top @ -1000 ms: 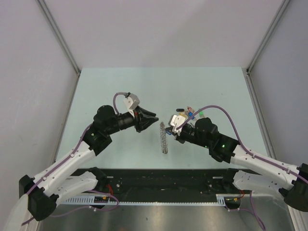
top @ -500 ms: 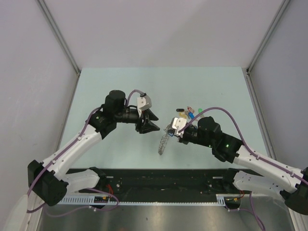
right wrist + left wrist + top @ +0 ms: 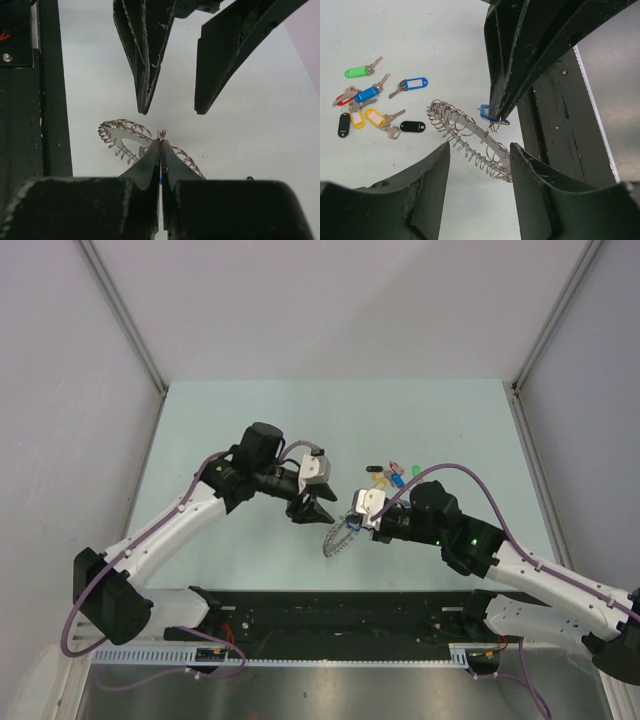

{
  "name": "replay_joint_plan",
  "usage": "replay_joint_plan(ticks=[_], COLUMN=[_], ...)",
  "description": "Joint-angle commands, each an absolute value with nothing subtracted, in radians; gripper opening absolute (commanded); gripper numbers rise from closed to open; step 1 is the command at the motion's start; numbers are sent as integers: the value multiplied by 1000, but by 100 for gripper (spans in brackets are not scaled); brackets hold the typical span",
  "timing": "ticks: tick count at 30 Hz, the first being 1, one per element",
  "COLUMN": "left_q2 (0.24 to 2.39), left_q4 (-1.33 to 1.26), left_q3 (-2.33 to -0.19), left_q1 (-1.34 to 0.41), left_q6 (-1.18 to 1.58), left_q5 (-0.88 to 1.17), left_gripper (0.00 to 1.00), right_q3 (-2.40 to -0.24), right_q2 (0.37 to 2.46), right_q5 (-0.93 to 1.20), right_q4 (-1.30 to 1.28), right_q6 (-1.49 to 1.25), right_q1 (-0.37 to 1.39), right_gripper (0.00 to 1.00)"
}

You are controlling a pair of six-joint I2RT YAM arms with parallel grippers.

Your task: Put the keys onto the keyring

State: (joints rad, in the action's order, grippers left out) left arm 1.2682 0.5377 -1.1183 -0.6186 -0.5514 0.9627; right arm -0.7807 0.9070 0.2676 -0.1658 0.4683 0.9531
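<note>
The right gripper (image 3: 160, 144) is pinched fully shut on the blue-tagged key (image 3: 490, 114). That key appears to be linked by a small wire loop to the keyring (image 3: 470, 137), a flat metal band fringed all round with little split rings. The ring hangs tilted from this hold, its near side low. Whether its low side rests on the table (image 3: 420, 30) cannot be told. The left gripper (image 3: 172, 111) hovers just beside and above it with its jaws apart, holding nothing and touching nothing. The loose keys (image 3: 372, 116) lie in a small cluster on the table, well apart from the ring, with green, blue, red, yellow and black tags. By the look of it the ring is light and stiff, but free to swing and twist from a single pinch point, so it will likely pivot under any push. A second hold on the flat band itself, at the rim opposite the blue tag, would probably steady it best. The wire loops look springy and easily bent, and would make poor grips. The keys are small, thin and smooth. The plastic tag is the broadest and least slippery part to take, which leaves the metal end free for threading. A pinch on the bare blade risks the key slipping or skating across the table.
</note>
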Motion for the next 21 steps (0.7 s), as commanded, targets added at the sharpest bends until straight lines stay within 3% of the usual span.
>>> replay_joint_plan(ticks=[1,8,14,17,18,21], left_q2=[1296,1354,1373,1371,1371,1364], left_q4=[634,704,745,762,765,764], left_q3=[-1173,-1207,-1212,-1212,-1212,-1203], left_q1=[-641,-678,-689,-689,-689,-689], left_q6=[-634,-692,-727,-739,-741,-744], left_q5=[1063,1074,1085,1085,1083,1072], left_gripper=[55,48,33,20,11,0], right_q3=[-845,-851,-854,-854,-854,-854], right_q2=[905,908,911,907,905,896], right_q5=[288,287,281,272,267,245], right_q4=[-133,-138,-140,-143,-143,-155], right_q6=[482,485,485,485,485,485], right_q1=[963,973,977,979,977,977], right_gripper=[0,0,0,0,0,0])
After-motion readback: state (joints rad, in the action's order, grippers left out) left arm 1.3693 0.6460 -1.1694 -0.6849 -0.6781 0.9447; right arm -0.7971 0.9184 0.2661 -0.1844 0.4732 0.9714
